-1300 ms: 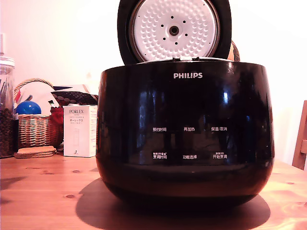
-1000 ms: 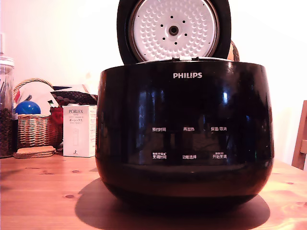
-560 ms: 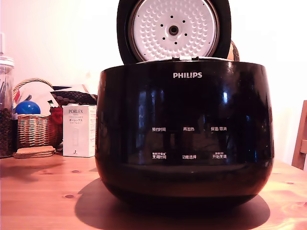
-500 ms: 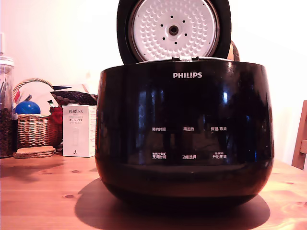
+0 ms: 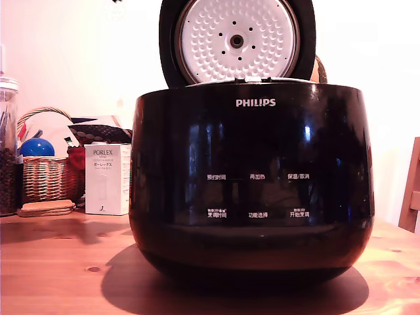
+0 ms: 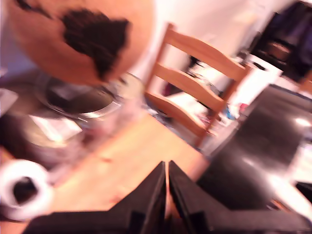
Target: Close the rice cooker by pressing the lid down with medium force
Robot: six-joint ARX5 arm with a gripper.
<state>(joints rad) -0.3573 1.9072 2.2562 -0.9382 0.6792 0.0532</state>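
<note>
The rice cooker [image 5: 252, 177] fills the middle of the exterior view, glossy black with a white PHILIPS logo. Its lid [image 5: 236, 41] stands open and upright at the back, the white dimpled inner plate facing the camera. The gripper does not show clearly in the exterior view. In the blurred wrist view my gripper [image 6: 166, 168] is shut, its two black fingers meeting tip to tip with nothing between them, above the wooden table [image 6: 131, 161]. A glossy black surface [image 6: 253, 146] lies close beside the fingers; whether it is the cooker I cannot tell.
At the exterior view's left stand a wicker basket [image 5: 46, 177] with a blue ball [image 5: 37, 147], a white PORLEX box [image 5: 107, 179] and a glass jar [image 5: 8, 147]. A wooden chair [image 6: 195, 92] and a steel-rimmed pot [image 6: 78, 100] show in the wrist view.
The cooker and its open lid have stayed put. A small dark shape has come in at the top edge of the exterior view, left of the lid.
</note>
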